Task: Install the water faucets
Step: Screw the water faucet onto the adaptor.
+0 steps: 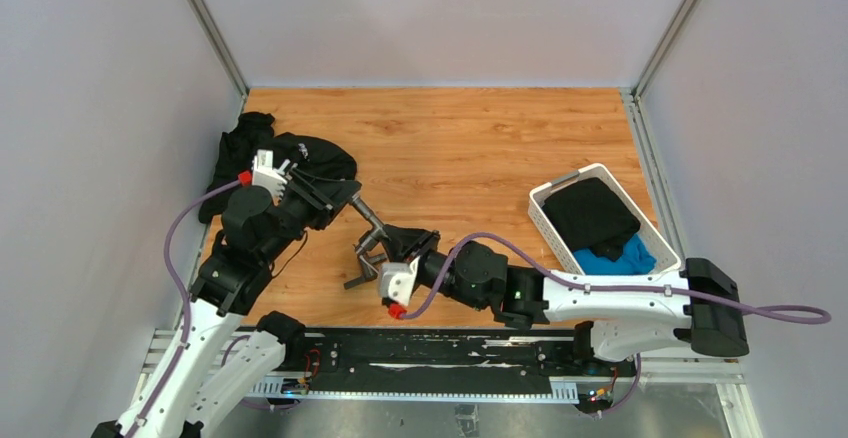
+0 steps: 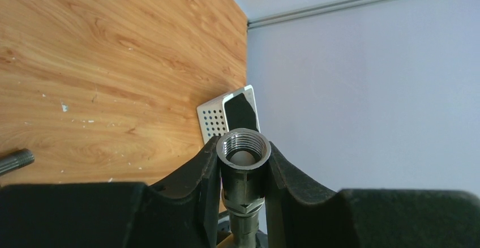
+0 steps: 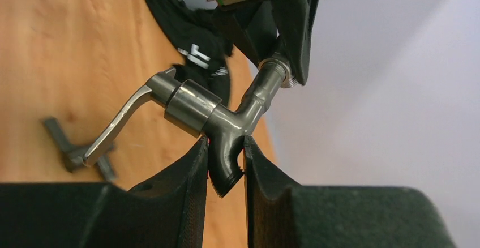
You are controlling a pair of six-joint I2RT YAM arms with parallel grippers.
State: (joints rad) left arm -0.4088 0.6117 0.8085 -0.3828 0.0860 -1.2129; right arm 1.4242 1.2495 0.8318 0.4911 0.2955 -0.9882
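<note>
At table left-centre, left gripper (image 1: 348,198) clamping threaded fitting (image 2: 243,173), right gripper (image 1: 390,246) pinching faucet (image 3: 189,107) spout; open tabletop (image 1: 470,148) stretching far, basket (image 1: 568,179) hugging right edge.

Top camera, above and behind the arms, overlooks the surface (image 1: 480,148). Wrist cameras sit close behind the left end effector (image 2: 242,146) and its fitting (image 2: 243,188), facing the basket (image 2: 214,120), and the right end effector (image 3: 225,143), whose faucet (image 3: 192,107) the top view shares.

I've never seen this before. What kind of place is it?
Probably a robot test booth: plain walls close in a wooden table, with a left arm and right arm bolted at its edge.
</note>
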